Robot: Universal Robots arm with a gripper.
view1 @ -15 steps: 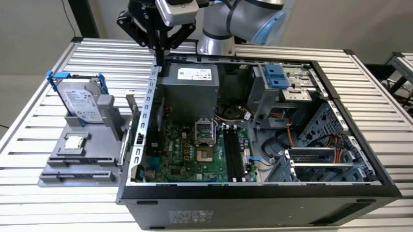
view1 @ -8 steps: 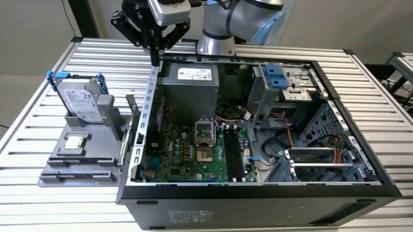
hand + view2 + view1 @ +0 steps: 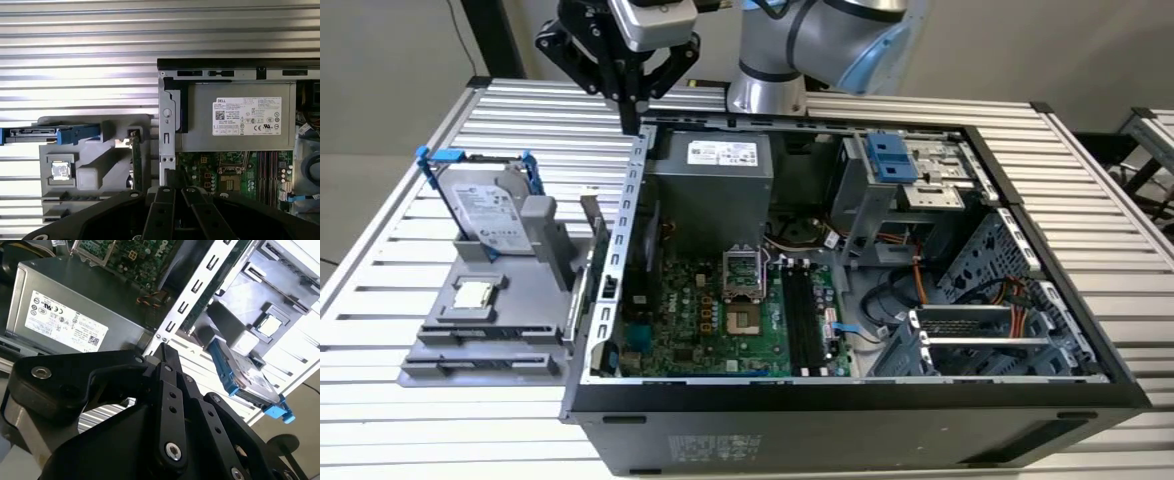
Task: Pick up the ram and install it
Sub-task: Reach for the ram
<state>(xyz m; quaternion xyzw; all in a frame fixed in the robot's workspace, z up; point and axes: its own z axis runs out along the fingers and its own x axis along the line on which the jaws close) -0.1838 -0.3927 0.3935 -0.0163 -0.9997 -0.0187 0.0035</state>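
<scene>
Slatted metal worktop (image 3: 520,120) carries an open computer case (image 3: 854,400) — the end effector (image 3: 635,124) hangs over its corner, fingers pinched together, empty — the ram (image 3: 136,165) stands on edge in the grey holder (image 3: 480,340) beside it.

Surface: slatted metal table (image 3: 480,130) | Centre: open black computer case (image 3: 854,400) lying on its side on the slats | Exterior view's left: grey holder stand (image 3: 520,335) on the slats, just beside the case | Far edge: arm base (image 3: 767,95), apparently mounted on the table
</scene>
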